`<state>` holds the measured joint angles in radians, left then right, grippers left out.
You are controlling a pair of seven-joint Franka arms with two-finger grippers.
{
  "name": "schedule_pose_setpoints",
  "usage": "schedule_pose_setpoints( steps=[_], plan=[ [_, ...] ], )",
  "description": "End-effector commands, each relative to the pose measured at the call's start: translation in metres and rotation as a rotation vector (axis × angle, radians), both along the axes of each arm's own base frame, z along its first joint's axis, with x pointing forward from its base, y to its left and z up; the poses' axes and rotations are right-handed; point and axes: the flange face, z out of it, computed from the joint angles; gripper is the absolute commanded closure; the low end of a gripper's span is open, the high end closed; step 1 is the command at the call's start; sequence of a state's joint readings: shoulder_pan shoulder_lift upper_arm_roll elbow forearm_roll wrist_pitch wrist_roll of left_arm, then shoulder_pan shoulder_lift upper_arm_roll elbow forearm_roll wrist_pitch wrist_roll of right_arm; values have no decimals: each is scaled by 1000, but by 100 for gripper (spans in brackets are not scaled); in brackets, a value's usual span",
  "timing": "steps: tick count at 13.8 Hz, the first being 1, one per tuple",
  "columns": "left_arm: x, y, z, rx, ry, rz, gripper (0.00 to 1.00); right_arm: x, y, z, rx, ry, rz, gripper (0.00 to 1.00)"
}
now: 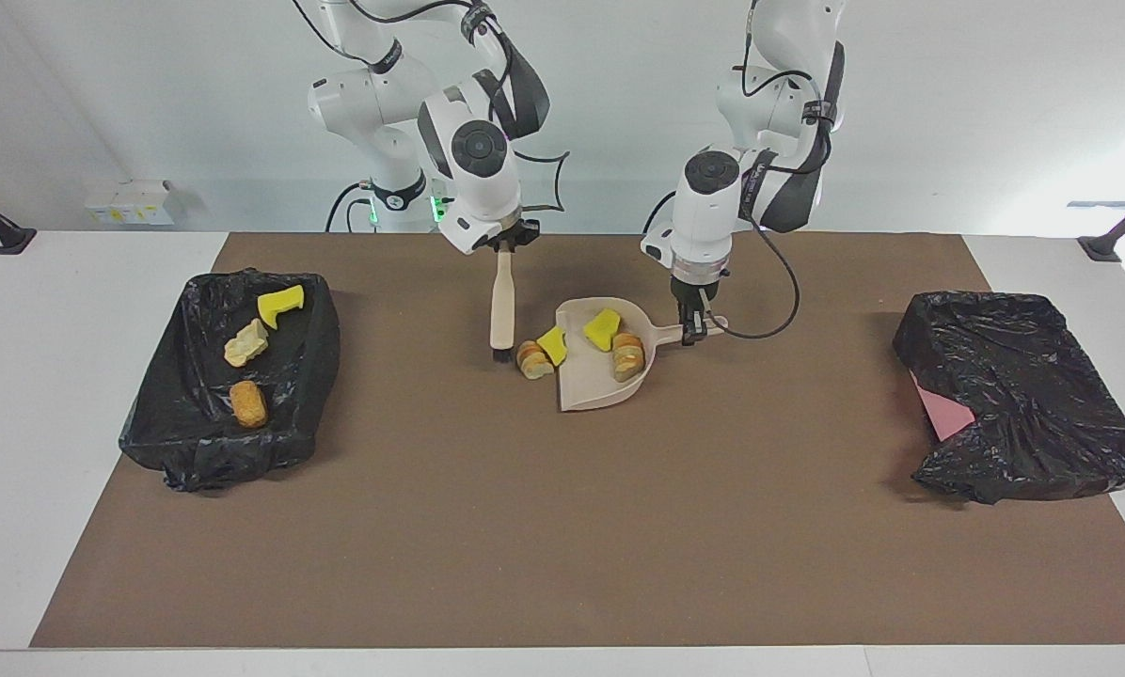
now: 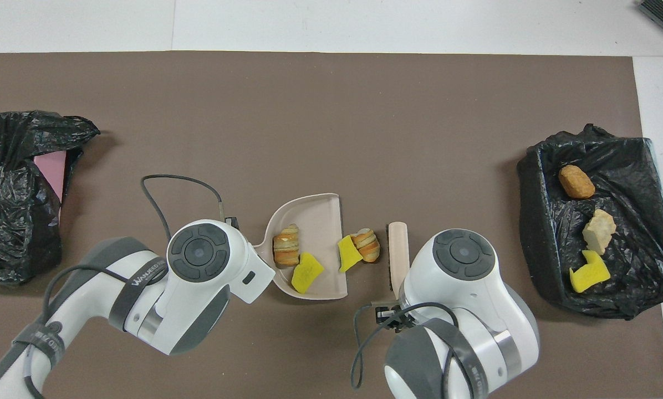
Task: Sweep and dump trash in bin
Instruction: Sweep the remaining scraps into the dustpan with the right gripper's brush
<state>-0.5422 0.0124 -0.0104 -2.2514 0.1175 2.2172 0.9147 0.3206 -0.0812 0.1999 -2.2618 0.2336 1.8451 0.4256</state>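
Brown matting (image 1: pixel 562 527) covers a white table (image 1: pixel 73 310) under a pale wall; this is where I work with two arms.

My right gripper (image 1: pixel 506 246) is clamped shut on the top of a beige brush (image 1: pixel 501 306). I hold the brush slanted, its dark bristles down at the mat. My left gripper (image 1: pixel 694 315) is closed on the handle of a beige dustpan (image 1: pixel 586 385), which lies flat on the mat with its open mouth toward the brush.

Inside the pan sit two scraps: a yellow foam chunk (image 1: pixel 603 327) and a tan bread piece (image 1: pixel 628 355). Just outside the pan's mouth, between pan and brush, lie two more: a yellow sponge scrap (image 1: pixel 553 344) resting at the lip and a bread roll (image 1: pixel 531 360) beside it on the mat. The bristles stand just beside the roll, apparently not touching it.

Toward my right arm's end of the table sits a bin lined with a black bag (image 1: pixel 233 376). It already holds three scraps: yellow foam (image 1: pixel 280 305), a pale chunk (image 1: pixel 245 343) and an orange bread piece (image 1: pixel 248 402). A second black-bagged bin (image 1: pixel 1023 395) sits at my left arm's end, with no trash visible in it.

I judge the step in hand is sweeping the last two scraps in. To do it well I should keep the bristles low on the mat, push straight toward the mouth, and press the pan's lip flat so nothing slips under it. Then I can lift the pan level and tip it over a bin.
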Motion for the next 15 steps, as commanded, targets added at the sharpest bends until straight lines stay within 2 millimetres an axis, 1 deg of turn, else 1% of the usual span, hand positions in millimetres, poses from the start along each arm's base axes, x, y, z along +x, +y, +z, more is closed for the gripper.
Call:
schedule_pose_setpoints(
  steps=[1, 2, 3, 4, 5, 8, 10, 12, 13, 14, 15],
  plan=[
    [0, -5, 5, 39, 37, 95, 100, 6, 4, -22, 3, -17, 32, 100],
    [-4, -12, 5, 44, 30, 103, 100, 5, 7, -29, 8, -6, 31, 100],
    [-7, -15, 5, 46, 30, 98, 100, 4, 15, -40, 12, -1, 42, 100],
    [-8, -15, 5, 42, 25, 95, 100, -2, 32, -49, 22, -12, 71, 100],
    [-9, -16, 4, 35, 17, 92, 100, -7, 46, -49, 37, -32, 92, 100],
    [-10, -17, -10, -5, -22, 76, 100, -7, 70, -40, 109, -33, 114, 100],
    [-7, -19, -8, -26, -46, 68, 100, 5, 81, -31, 129, -40, 103, 100],
    [-4, -16, -7, -27, -46, 44, 100, 10, 86, -27, 130, -45, 85, 100],
    [1, -13, -6, -30, -47, 17, 100, 10, 86, -20, 131, -49, 84, 100],
    [14, -2, -9, -29, -42, 25, 100, 11, 85, -11, 132, -46, 86, 100],
    [28, 7, -7, -36, -46, 33, 100, 15, 84, -2, 137, -55, 78, 100]
  ],
)
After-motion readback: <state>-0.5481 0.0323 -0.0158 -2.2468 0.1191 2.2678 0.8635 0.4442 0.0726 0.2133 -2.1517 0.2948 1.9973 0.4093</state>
